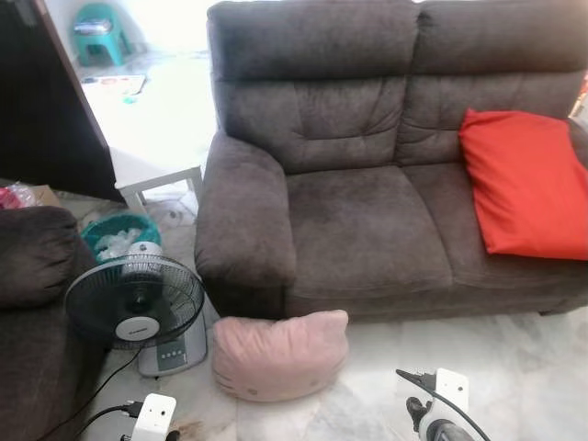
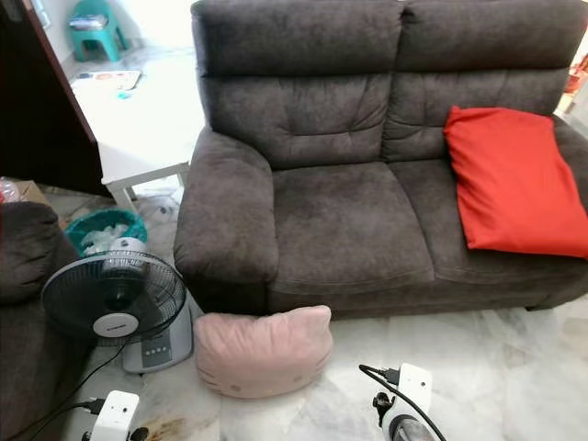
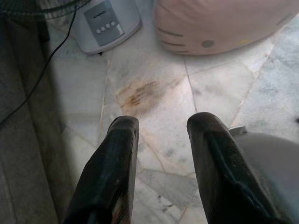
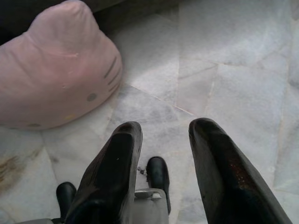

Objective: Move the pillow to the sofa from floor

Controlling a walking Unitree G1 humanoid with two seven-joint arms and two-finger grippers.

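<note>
Marble floor (image 1: 514, 367) carries the pink pillow (image 1: 280, 355), lying against the front of the brown sofa (image 1: 367, 220), just beside a fan (image 1: 136, 301). Left end effector (image 3: 161, 135) and right end effector (image 4: 163, 140) hover nearby, both released, grasping nothing.

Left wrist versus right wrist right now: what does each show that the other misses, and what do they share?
Left wrist alone: the fan's grey base with its buttons, a black cord, a brown stain on the floor, and dark upholstery along one side, past the open left gripper.

Right wrist alone: black parts of the robot's base lower down, seen between the open right gripper.

Both: the pink pillow with its whisker marks, lying on the marble floor, untouched by either gripper.
</note>
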